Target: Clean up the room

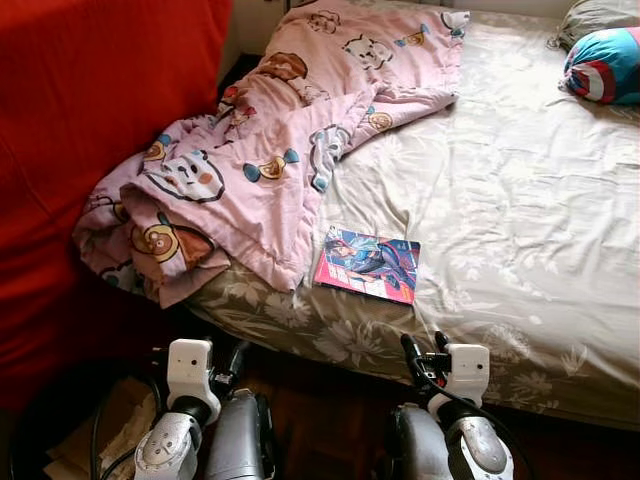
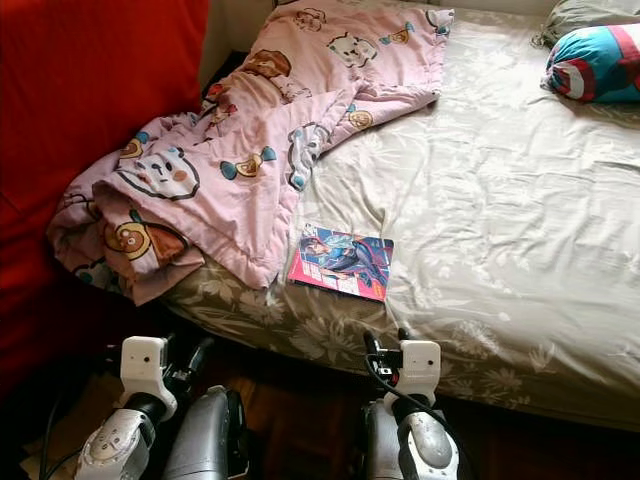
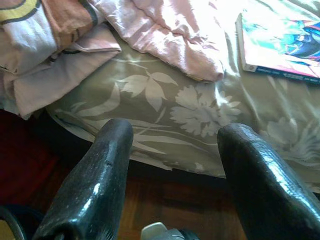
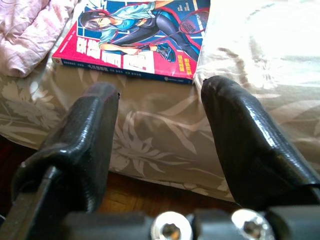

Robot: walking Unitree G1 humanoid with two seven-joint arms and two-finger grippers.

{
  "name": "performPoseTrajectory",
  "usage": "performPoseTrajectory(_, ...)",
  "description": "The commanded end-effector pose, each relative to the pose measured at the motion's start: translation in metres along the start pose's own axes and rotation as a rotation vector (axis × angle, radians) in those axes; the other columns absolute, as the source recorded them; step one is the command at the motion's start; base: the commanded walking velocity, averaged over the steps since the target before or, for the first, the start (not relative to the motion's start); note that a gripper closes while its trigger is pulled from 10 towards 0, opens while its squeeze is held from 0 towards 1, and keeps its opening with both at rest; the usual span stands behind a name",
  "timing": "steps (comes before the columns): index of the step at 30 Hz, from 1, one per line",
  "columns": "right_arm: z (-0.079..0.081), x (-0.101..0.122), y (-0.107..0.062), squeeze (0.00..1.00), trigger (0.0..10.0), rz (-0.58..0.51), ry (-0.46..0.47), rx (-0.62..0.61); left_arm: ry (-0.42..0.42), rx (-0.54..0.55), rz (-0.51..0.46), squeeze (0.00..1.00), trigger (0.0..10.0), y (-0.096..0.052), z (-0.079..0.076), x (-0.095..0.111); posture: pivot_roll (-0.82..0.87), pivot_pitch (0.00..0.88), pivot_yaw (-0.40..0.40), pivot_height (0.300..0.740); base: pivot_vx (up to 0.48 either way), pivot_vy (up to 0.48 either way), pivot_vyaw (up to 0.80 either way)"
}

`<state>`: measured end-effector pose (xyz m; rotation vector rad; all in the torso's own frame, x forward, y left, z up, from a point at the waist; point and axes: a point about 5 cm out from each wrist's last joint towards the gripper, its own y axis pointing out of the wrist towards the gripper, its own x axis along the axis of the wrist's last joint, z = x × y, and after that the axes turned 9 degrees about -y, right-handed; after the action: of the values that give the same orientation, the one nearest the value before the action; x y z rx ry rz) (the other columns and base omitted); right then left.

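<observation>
Plainly the tidying has hardly begun. On the far left a red cover stands hard against the bed, leaving no way round on that side. Next to it the quilt lies rumpled in a heap, its lower corner spilling over the near edge of the bed, the rest running up toward the head; it is not yet spread or folded. Below, the left gripper hangs released, fingers spread and holding nothing, low in front of the bed's edge over the wooden floor. Just right of the quilt's hem a book lies flat on the sheet, close to the near edge and apart from both grippers. The right gripper is also spread wide and empty, aimed at the book from below the mattress edge. My guess is the book is the nearest thing to lift, and its overhang is slight, so a pinch would have to come from the front edge. Right of it the sheet is bare and gives ample room to slide or set things. At the far right a cushion rests near the head of the bed.
</observation>
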<state>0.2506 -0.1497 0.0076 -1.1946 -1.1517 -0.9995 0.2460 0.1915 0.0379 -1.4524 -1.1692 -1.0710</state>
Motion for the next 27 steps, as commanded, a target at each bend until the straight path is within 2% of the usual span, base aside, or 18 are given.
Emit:
performPoseTrajectory(1, 0.0015, -0.0057, -0.0028, 0.0, 10.0, 0.022, 0.01, 0.006, 0.011, 0.006, 0.026, 0.0, 10.0, -0.0028, 0.003, -0.0039, 0.01, 0.232, 0.005, 0.605, 0.345, 0.0, 0.0)
performPoseTrajectory(7, 0.003, -0.0063, -0.0024, 0.0, 10.0, 0.024, 0.006, 0.03, 0.01, 0.004, 0.026, 0.0, 10.0, -0.0024, 0.0026, -0.0033, 0.01, 0.235, 0.006, 0.605, 0.356, 0.0, 0.0)
performPoseTrajectory(13, 0.0062, -0.0084, -0.0031, 0.0, 10.0, 0.03, -0.038, 0.064, 0.016, 0.005, 0.024, 0.0, 10.0, -0.002, 0.0027, -0.0026, 0.01, 0.238, 0.006, 0.605, 0.379, 0.0, 0.0)
performPoseTrajectory(27, 0.0056, -0.0095, -0.002, 0.0, 10.0, 0.029, -0.022, 0.063, 0.017, 0.001, 0.011, 0.0, 10.0, 0.001, 0.0016, 0.0006, 0.0, 0.245, 0.009, 0.605, 0.369, 0.0, 0.0)
